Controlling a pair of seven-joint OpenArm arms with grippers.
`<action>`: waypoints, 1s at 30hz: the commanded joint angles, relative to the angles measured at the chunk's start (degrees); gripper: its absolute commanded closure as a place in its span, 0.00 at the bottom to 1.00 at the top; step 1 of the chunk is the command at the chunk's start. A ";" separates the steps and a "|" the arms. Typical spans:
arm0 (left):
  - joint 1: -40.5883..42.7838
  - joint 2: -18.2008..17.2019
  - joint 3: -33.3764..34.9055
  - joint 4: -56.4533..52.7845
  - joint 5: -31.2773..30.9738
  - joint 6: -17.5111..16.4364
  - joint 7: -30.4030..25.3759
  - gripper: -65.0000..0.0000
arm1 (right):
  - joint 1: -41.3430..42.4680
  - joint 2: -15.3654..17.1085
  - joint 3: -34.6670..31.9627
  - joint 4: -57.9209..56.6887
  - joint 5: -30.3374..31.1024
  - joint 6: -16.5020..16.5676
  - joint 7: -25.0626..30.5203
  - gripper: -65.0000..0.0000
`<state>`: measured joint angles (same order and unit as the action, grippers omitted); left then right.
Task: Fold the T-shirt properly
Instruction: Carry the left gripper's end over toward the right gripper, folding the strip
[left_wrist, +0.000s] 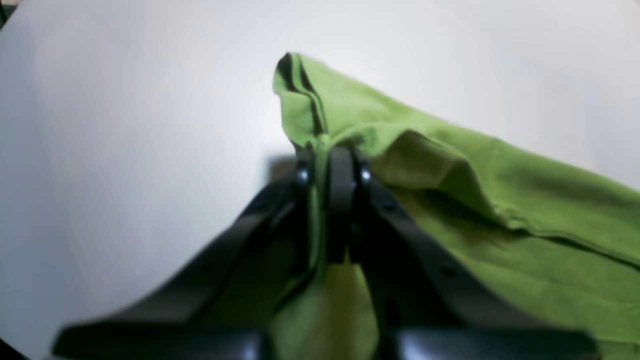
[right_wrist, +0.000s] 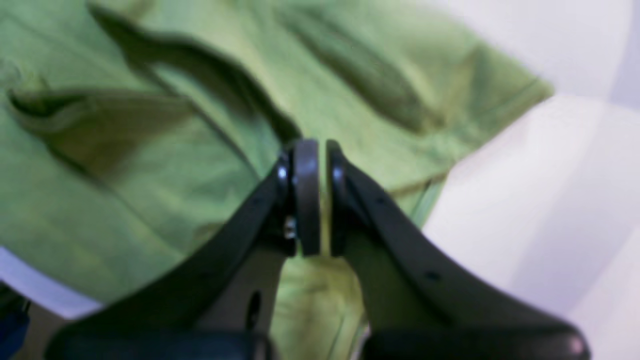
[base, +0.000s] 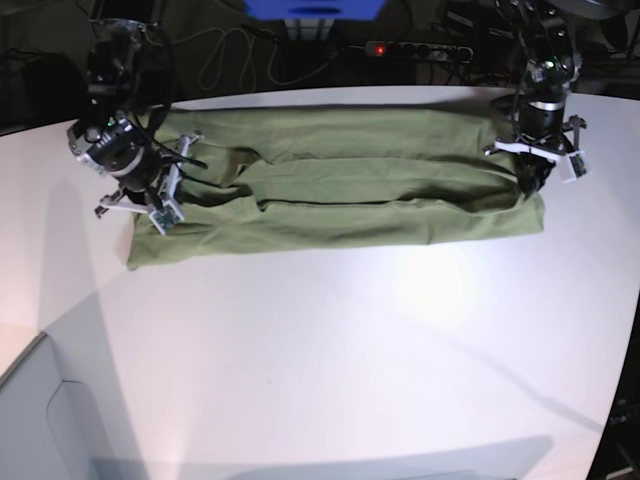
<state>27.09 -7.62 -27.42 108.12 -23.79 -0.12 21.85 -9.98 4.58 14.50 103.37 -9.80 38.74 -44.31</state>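
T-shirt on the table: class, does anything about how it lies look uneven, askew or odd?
Yes. The T-shirt lies as a long band on the table, but wrinkled ridges run along its middle and its front edge slants unevenly. Nothing looks torn or spilled.

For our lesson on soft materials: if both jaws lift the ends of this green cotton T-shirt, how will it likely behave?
The wrinkled green cotton T-shirt would probably sag in the middle, since it lies in soft creases across the white table. It looks light: a thin pinched edge already peaks up limply at the left gripper. Its folded layers may well slip apart, as they lie loosely overlapped.
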 joint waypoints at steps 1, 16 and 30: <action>0.03 -0.43 -0.23 1.12 -0.34 0.08 -1.76 1.00 | 0.62 0.21 0.22 -0.21 0.35 1.26 0.84 1.00; 0.73 3.18 4.17 8.15 -0.16 0.08 -1.67 1.00 | 0.88 0.56 0.14 -10.67 0.18 1.26 3.83 1.00; -2.08 3.27 27.99 7.71 4.58 0.69 -2.11 1.00 | 1.93 0.74 0.05 -10.67 0.00 1.26 3.39 1.00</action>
<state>25.47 -4.45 0.67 114.78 -18.52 0.95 21.47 -8.29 4.89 14.55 92.49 -8.93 38.70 -39.40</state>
